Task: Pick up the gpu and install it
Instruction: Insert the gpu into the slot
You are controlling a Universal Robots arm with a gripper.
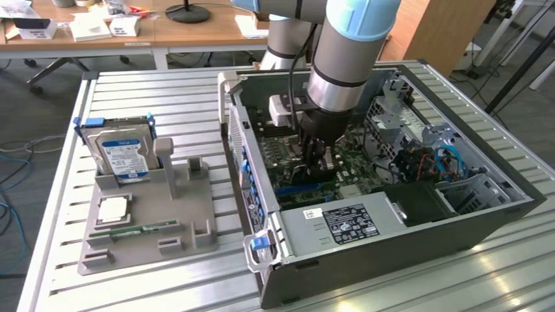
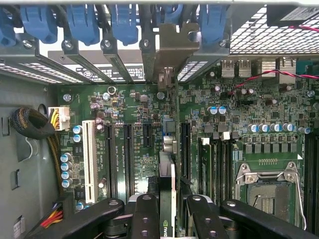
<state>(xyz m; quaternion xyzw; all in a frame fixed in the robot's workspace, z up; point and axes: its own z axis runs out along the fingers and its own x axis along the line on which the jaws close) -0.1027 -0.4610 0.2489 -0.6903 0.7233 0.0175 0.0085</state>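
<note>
The gpu (image 2: 167, 172) is a thin dark card seen edge-on, standing upright over the green motherboard (image 2: 224, 114) among its long black slots. Its silver bracket (image 2: 172, 47) reaches the row of rear slot openings of the case. My gripper (image 2: 169, 204) is shut on the card, with one black finger (image 2: 144, 214) on each side of it. In the exterior view the gripper (image 1: 314, 162) reaches down inside the open computer case (image 1: 485, 214), low over the board. I cannot tell whether the card's edge sits in a slot.
Blue latches (image 2: 124, 22) line the rear slots. A white slot (image 2: 89, 159) and the processor socket (image 2: 266, 186) flank the card. The power supply (image 1: 347, 224) sits at the case's near end. Beside the case, a grey fixture (image 1: 178, 211) holds a hard drive (image 1: 121, 153) and a memory stick (image 1: 139, 227).
</note>
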